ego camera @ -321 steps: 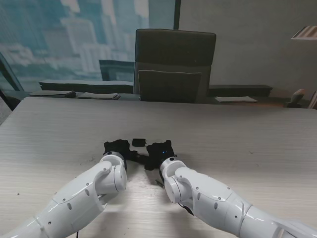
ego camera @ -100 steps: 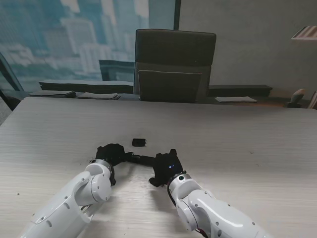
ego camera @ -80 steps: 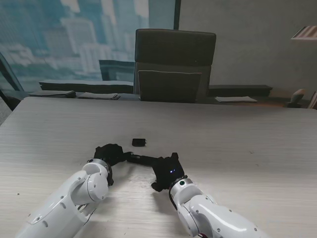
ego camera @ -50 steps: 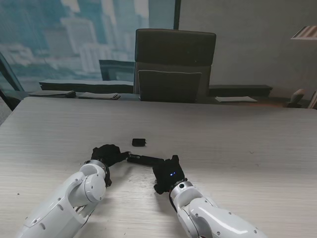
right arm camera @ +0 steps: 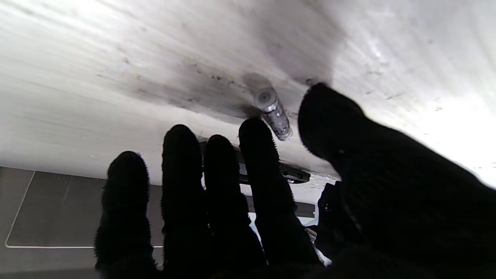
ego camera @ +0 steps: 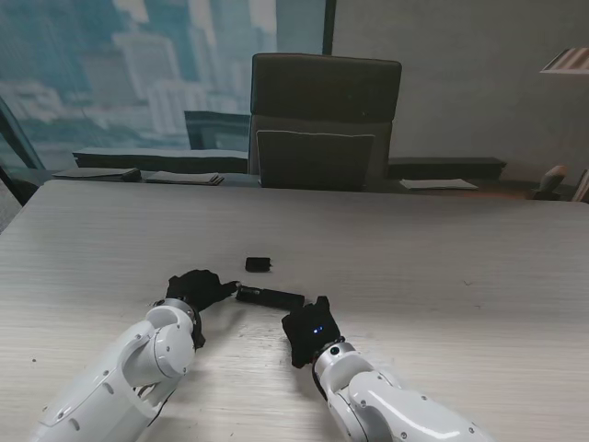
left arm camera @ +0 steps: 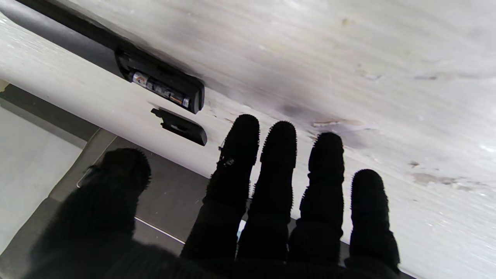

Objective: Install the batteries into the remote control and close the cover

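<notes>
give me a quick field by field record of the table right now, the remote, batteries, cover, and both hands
remote control: lying on the table between the two hands, compartment open
installed battery: one seated in the open compartment
loose battery: on the table just past the right hand's fingertips, not held
cover: off, lying apart from the remote, farther from me
left hand: open, fingers spread, holding nothing, beside the remote's left end
right hand: open, holding nothing, nearer to me than the remote
task state: second battery and cover not yet fitted
</notes>
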You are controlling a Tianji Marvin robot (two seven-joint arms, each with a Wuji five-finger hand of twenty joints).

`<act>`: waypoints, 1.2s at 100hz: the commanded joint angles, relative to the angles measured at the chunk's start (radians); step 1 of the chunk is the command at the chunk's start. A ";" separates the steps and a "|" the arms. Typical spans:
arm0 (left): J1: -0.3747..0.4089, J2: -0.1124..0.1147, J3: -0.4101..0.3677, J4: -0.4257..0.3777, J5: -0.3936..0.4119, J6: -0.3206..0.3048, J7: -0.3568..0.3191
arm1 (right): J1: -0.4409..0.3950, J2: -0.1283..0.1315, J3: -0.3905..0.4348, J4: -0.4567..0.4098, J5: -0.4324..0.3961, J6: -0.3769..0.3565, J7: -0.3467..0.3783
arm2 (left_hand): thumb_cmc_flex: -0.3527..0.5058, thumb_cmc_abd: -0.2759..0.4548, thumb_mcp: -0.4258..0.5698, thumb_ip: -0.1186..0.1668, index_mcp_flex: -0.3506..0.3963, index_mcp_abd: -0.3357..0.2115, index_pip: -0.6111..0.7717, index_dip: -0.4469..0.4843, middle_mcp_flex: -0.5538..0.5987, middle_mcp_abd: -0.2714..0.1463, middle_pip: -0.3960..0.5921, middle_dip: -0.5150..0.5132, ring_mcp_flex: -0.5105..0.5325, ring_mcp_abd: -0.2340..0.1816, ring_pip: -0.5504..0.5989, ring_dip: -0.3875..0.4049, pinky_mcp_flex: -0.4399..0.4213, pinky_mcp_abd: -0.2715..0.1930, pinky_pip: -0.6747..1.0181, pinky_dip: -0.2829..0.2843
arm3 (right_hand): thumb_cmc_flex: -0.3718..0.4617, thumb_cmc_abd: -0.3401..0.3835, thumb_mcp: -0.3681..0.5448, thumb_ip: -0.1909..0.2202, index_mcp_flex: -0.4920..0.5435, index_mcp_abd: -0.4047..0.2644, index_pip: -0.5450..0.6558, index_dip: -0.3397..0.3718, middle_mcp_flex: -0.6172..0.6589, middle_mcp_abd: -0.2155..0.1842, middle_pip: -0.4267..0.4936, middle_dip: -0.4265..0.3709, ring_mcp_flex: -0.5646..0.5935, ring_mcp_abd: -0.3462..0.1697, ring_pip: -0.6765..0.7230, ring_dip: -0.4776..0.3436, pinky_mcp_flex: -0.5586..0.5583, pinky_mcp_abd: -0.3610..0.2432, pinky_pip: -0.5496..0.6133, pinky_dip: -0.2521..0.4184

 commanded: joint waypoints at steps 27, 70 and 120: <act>0.017 0.002 0.003 0.002 -0.008 0.026 -0.027 | -0.012 0.003 -0.022 0.026 0.022 0.013 0.054 | -0.003 0.031 -0.042 0.037 -0.010 0.015 -0.012 -0.014 -0.016 0.018 -0.008 -0.011 -0.007 0.074 -0.096 -0.063 -0.021 -0.018 -0.010 -0.019 | 0.168 -0.011 0.079 -0.065 0.041 -0.118 0.141 -0.150 0.065 -0.009 0.033 -0.044 0.042 -0.002 0.025 0.016 0.008 -0.005 0.031 -0.002; 0.016 0.004 0.007 0.000 -0.008 0.031 -0.041 | -0.006 0.004 -0.023 0.033 0.015 0.038 0.064 | 0.004 0.036 -0.055 0.042 -0.010 0.015 -0.014 -0.015 -0.016 0.018 -0.009 -0.011 -0.008 0.073 -0.098 -0.063 -0.022 -0.018 -0.012 -0.021 | 0.165 0.039 0.041 -0.065 0.040 -0.118 0.156 -0.138 0.064 -0.008 0.051 -0.066 0.043 -0.004 0.029 0.016 0.008 -0.003 0.032 -0.007; 0.014 0.003 0.009 0.001 -0.009 0.032 -0.036 | 0.037 -0.005 -0.094 0.106 0.066 0.027 0.031 | 0.011 0.036 -0.059 0.047 -0.012 0.014 -0.014 -0.015 -0.016 0.018 -0.009 -0.011 -0.009 0.074 -0.098 -0.063 -0.023 -0.017 -0.011 -0.021 | 0.141 0.026 0.041 -0.053 0.091 -0.149 0.208 -0.119 0.134 -0.039 0.071 -0.059 0.078 -0.013 0.040 0.016 0.016 -0.004 0.034 -0.013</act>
